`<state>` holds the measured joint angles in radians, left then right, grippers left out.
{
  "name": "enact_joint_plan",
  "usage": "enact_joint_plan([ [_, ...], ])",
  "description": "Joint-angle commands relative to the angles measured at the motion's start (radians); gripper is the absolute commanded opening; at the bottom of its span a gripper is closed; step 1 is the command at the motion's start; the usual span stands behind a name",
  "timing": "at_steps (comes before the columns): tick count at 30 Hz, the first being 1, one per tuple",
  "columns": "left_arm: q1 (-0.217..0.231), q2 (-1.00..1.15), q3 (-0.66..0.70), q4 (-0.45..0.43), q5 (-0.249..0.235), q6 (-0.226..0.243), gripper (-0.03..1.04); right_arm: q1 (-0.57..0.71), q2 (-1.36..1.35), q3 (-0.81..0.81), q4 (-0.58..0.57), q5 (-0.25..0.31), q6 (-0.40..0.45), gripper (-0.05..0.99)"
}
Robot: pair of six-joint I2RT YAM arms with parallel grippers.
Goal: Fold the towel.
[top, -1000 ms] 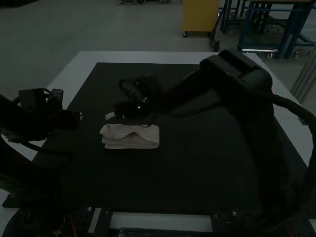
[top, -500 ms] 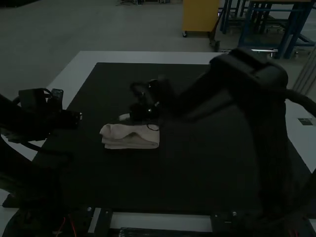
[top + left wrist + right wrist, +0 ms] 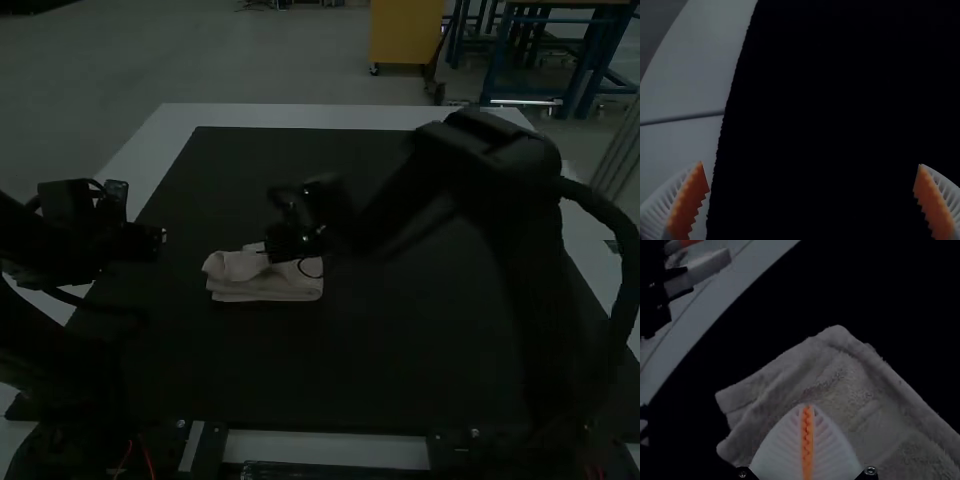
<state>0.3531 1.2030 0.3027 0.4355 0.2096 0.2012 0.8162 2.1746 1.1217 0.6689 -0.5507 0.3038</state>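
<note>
The right hand (image 3: 254, 247) was shut, its orange pads (image 3: 807, 440) pressed together down the middle and the white ribbed fingers (image 3: 782, 445) drawn up on either side of them. No cloth could be made out between the tips, and whether they touched what lay below could not be told.

Just below that hand was the towel (image 3: 265, 285), folded into a small oblong with several layers stacked. It ran out to both sides of the hand and back toward the arm bases, the tips being over its far part. The top layer was rumpled, with a soft ridge in it, and at one end the layers' edges sat a little out of line. One corner pointed away beyond the fingertips.

Around the towel, on every side of the hand, stretched the dark mat (image 3: 400, 350). The right arm (image 3: 525, 260) came in over it from the hand's right and bent high at the elbow.

Well apart, to the right hand's left, was the left hand (image 3: 162, 236), above the mat's left border. It stood wide open, its two pads (image 3: 687, 205) far from each other and nothing held.

Past the mat's edge, farthest from the right hand, showed the pale worktop (image 3: 300, 115), with a thin seam (image 3: 682, 118) across it near the left hand.
</note>
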Motion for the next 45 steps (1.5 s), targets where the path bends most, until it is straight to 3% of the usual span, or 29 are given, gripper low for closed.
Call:
enact_joint_plan([
  [1,0.001,-0.017,-0.008,0.008,0.019,-0.003,0.97,0.006,0.016,-0.003,0.040,-0.014,0.021,-0.02],
  [25,0.001,-0.065,-0.002,0.000,0.025,-0.013,0.97,0.052,0.209,0.020,0.179,-0.020,0.049,-0.02],
  [28,0.001,-0.074,0.006,0.000,0.025,-0.020,0.97,0.044,0.200,0.020,0.181,-0.025,0.072,-0.02],
  [34,-0.006,-0.099,0.105,-0.015,0.027,-0.082,0.97,-0.048,-0.044,0.027,0.112,-0.026,0.106,-0.02],
  [37,-0.045,-0.099,0.202,-0.034,0.027,-0.134,0.97,-0.143,-0.220,0.041,0.026,-0.026,0.109,-0.02],
  [42,-0.177,-0.100,0.378,-0.086,0.013,-0.233,0.97,-0.321,-0.553,0.086,-0.094,0.015,0.107,0.01],
  [45,-0.255,-0.115,0.470,-0.129,-0.001,-0.292,0.97,-0.437,-0.769,0.093,-0.138,0.041,0.107,0.29],
])
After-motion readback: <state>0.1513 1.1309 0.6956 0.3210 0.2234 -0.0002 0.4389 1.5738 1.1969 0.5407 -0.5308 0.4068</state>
